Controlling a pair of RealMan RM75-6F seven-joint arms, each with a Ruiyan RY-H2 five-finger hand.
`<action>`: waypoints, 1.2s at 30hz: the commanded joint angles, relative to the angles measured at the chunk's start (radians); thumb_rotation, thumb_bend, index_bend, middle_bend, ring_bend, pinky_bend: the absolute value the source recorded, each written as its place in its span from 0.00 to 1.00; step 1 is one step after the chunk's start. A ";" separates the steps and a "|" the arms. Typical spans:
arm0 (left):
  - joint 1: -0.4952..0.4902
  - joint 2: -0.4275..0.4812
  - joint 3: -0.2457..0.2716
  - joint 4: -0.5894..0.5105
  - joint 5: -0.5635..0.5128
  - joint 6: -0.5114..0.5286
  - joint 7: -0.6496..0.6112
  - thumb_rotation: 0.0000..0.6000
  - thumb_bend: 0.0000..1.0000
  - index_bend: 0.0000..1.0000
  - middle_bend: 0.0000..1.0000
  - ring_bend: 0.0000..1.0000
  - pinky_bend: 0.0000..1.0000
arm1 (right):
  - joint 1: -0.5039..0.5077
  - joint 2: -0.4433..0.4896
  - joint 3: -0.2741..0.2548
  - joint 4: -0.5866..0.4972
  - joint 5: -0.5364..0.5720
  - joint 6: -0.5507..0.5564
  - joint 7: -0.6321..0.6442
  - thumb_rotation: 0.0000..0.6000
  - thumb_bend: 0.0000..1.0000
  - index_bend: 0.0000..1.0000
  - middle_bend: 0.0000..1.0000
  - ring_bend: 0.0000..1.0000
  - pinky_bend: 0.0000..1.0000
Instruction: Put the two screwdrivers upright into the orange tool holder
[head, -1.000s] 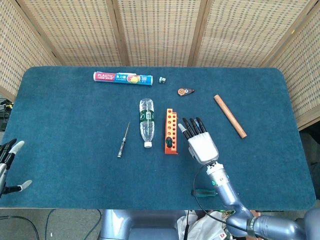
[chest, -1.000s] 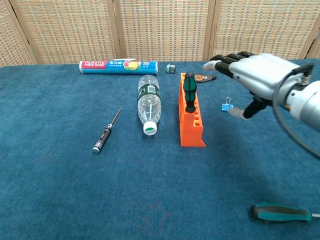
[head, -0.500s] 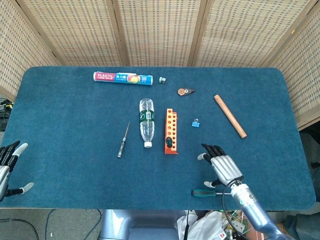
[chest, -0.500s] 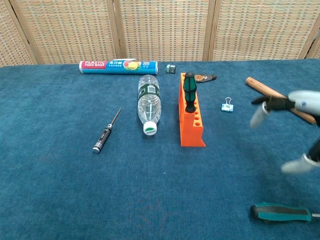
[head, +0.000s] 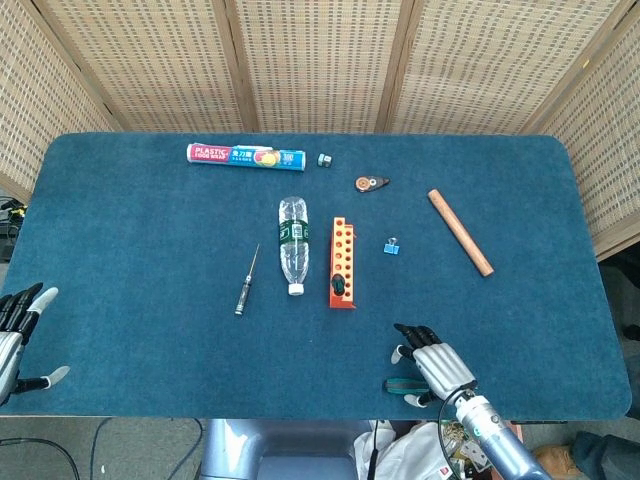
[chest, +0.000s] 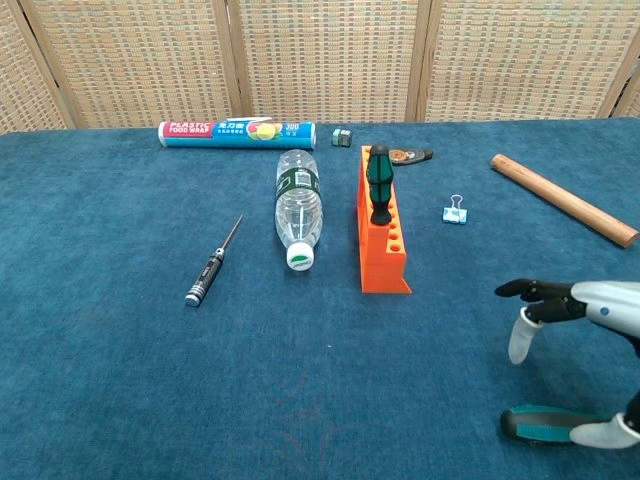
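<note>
The orange tool holder (head: 342, 262) (chest: 383, 240) lies mid-table with a green-handled screwdriver (chest: 378, 186) (head: 339, 285) standing upright in its near end. A second green-handled screwdriver (chest: 545, 424) (head: 399, 386) lies flat at the table's near edge. My right hand (head: 432, 364) (chest: 583, 301) hovers just over its handle, fingers spread and holding nothing; the thumb tip sits beside the handle's right end. My left hand (head: 17, 335) hangs open off the near left edge, seen only in the head view.
A thin black precision screwdriver (chest: 212, 266) lies left of a clear bottle (chest: 298, 207). A plastic-wrap box (chest: 237, 132), a small dark cube (chest: 342, 137) and a tape dispenser (chest: 409, 155) sit at the back. A blue binder clip (chest: 455, 210) and a wooden rod (chest: 563, 199) lie on the right.
My right hand has drawn back from beside the holder to the near edge and lowered over the lying screwdriver. The left hand has barely shifted.
</note>
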 joint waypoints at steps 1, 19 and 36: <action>-0.001 -0.001 -0.001 0.000 -0.003 -0.002 0.001 1.00 0.00 0.00 0.00 0.00 0.00 | -0.010 -0.028 -0.013 0.034 -0.013 0.007 -0.018 1.00 0.16 0.37 0.00 0.00 0.00; -0.002 -0.002 0.000 -0.005 -0.009 -0.008 0.011 1.00 0.00 0.00 0.00 0.00 0.00 | -0.047 -0.114 -0.039 0.206 -0.087 0.038 0.010 1.00 0.27 0.43 0.00 0.00 0.00; -0.005 0.001 0.001 -0.007 -0.012 -0.016 0.006 1.00 0.00 0.00 0.00 0.00 0.00 | -0.052 -0.054 0.032 0.123 -0.152 0.120 0.221 1.00 0.39 0.59 0.02 0.00 0.00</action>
